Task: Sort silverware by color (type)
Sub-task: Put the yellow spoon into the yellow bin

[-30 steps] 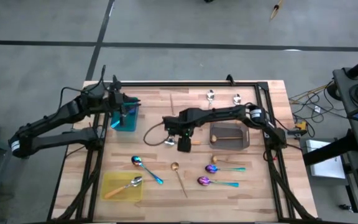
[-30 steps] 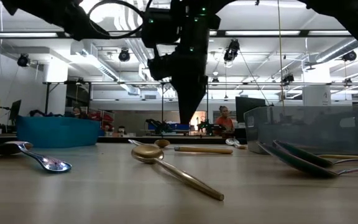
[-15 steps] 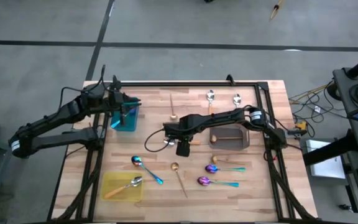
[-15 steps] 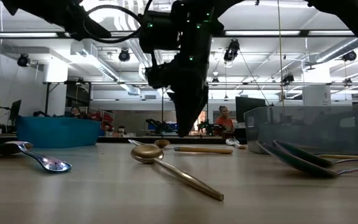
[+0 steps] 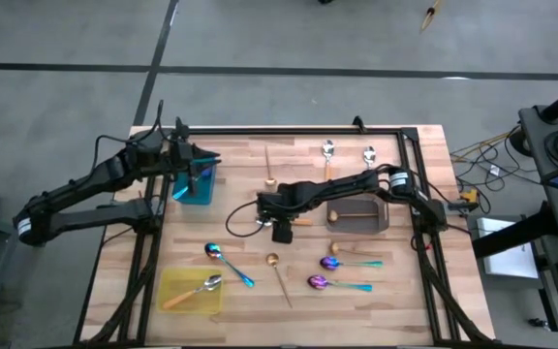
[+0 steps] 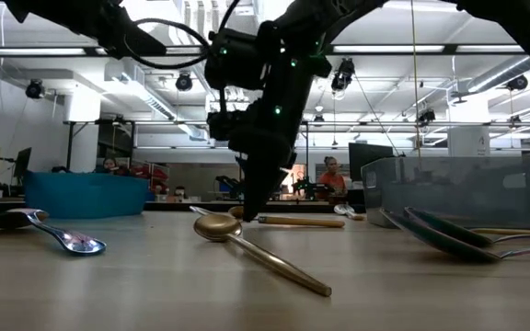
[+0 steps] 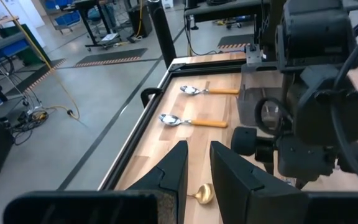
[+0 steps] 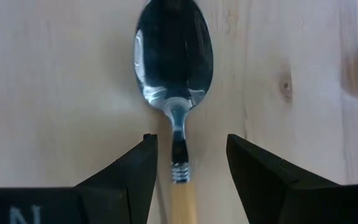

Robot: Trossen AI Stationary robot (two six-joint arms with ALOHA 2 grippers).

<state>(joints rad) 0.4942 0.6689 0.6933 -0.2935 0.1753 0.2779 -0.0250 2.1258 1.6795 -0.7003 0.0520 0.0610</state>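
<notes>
We have our right gripper (image 5: 281,231) lowered over the middle of the table (image 5: 250,160), its fingers (image 8: 132,180) spread apart on either side of the neck of an orange-handled silver spoon (image 8: 174,118), so that closing would catch it just where bowl meets handle; nothing is clamped yet. That spoon lies flat, bowl up, just left of the grey tray (image 5: 358,213). We judge the approach is nearly finished, and the next move calls for a small descent before the fingers shut. Our left gripper (image 7: 196,165) waits over the teal tray (image 5: 195,184) at the far left, its fingers standing only a narrow gap apart and holding nothing that we can see. Two more orange-handled spoons (image 5: 328,150) lie at the far edge, and another sits in the yellow tray (image 5: 177,293) at the near left. A thin gold spoon (image 5: 279,273) lies near the middle, and three blue-purple spoons with teal handles (image 5: 342,262) remain loose along the near side, awaiting sorting.
</notes>
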